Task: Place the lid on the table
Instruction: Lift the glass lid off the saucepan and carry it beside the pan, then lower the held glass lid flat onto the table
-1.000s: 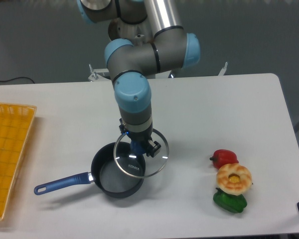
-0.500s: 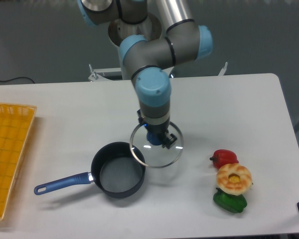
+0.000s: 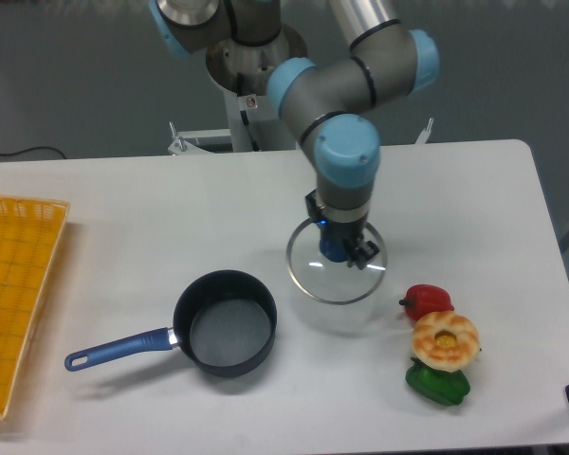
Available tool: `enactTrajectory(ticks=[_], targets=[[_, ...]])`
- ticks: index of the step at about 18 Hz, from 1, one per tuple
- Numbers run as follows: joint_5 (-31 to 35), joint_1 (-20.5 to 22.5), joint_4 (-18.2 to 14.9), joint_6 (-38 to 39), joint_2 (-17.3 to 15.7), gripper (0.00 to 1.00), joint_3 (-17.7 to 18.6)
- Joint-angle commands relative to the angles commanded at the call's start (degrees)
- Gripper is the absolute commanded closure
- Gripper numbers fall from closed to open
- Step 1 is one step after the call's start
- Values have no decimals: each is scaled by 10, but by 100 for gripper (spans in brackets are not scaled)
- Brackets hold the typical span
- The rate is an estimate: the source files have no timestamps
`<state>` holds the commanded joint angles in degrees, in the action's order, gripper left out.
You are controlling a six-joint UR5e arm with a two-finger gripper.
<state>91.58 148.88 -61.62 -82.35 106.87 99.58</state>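
Observation:
The lid (image 3: 322, 280), a clear glass disc with a thin metal rim and a blue centre knob, hangs a little above the white table (image 3: 152, 218), right of the saucepan. My gripper (image 3: 338, 248) reaches down from above and is shut on the lid's blue knob. The lid sits roughly level, its shadow on the tabletop just below it. The saucepan (image 3: 225, 322) stands uncovered with its blue handle pointing left.
A yellow mesh tray (image 3: 14, 294) lies at the left edge. A red pepper (image 3: 425, 300), a round bun-like toy (image 3: 445, 339) and a green pepper (image 3: 437, 383) cluster at the right front, close to the lid's right rim.
The arm has carried the lid rightward, from over the saucepan to a spot over bare table between the pan and the toy food. The saucepan has not moved.

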Motion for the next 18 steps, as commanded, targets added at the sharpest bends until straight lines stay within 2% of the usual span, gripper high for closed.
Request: enactTrajectory(ticks=[6, 10, 13, 18], targets=[[-1, 15, 3, -19, 1, 37, 4], [-1, 18, 16, -22, 3, 37, 18], [-2, 26, 39, -35, 4, 37, 32], [-2, 29, 44, -39, 14, 37, 36]])
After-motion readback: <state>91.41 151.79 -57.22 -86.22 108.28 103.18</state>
